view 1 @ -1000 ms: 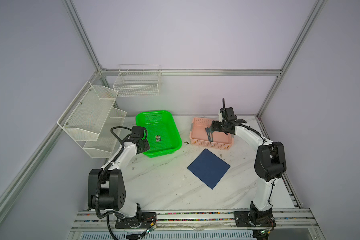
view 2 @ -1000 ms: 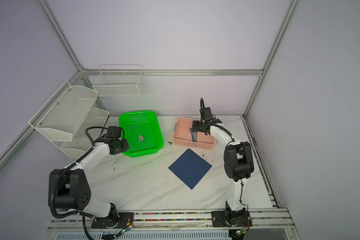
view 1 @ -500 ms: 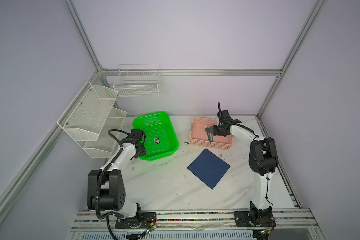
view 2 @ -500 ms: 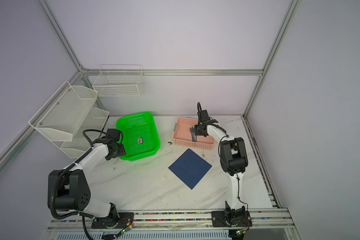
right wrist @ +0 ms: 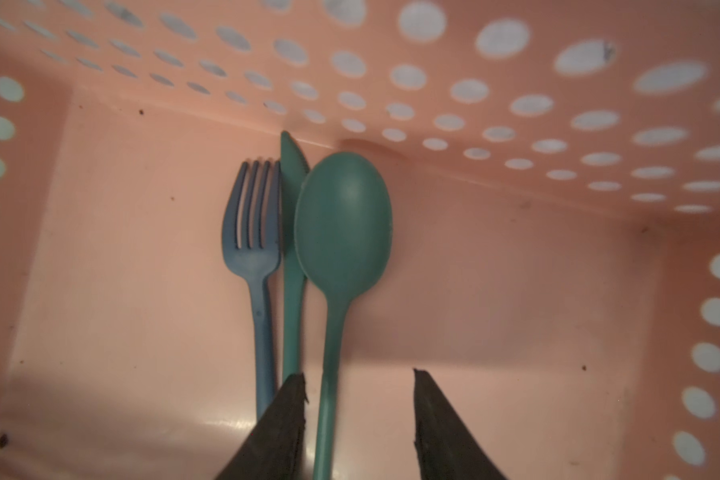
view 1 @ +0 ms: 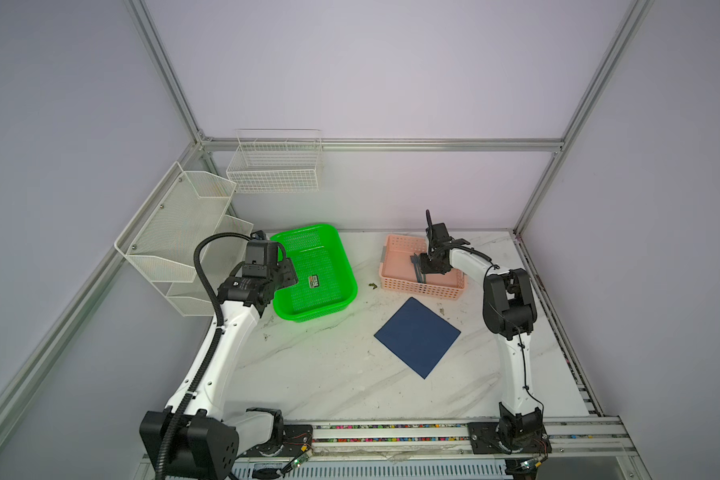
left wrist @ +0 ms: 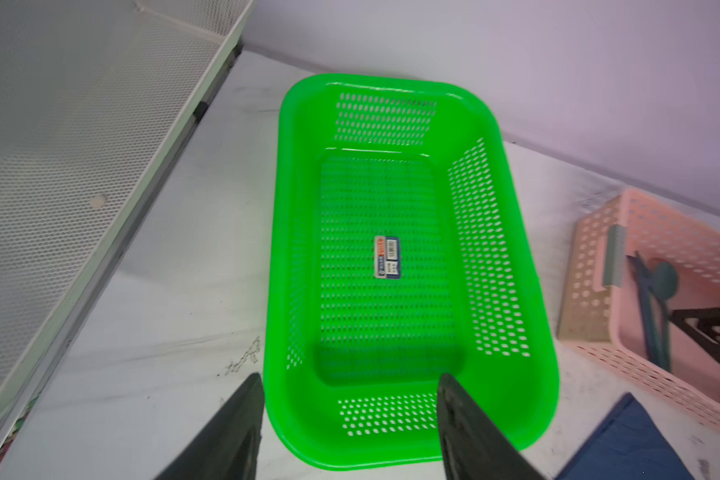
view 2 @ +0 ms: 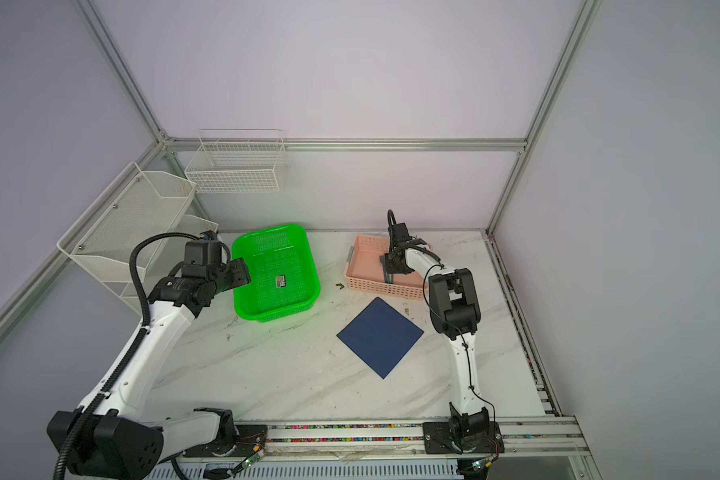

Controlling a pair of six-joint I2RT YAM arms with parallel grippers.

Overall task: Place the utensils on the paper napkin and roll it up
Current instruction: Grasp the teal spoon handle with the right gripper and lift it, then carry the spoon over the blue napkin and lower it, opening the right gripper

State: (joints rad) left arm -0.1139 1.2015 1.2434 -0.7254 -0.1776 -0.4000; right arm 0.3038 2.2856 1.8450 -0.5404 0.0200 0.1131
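The left arm (view 1: 233, 332) and right arm (view 1: 515, 365) are white with black joints and black cables (view 1: 199, 270).

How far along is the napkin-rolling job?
Done: the paper napkin lies flat on the table, bare. In hand: the right hand is down in the pink basket, open jaws straddling the spoon handle beside the fork and knife. The left hand is open over the green basket. Remaining: move all three onto the napkin, then roll.
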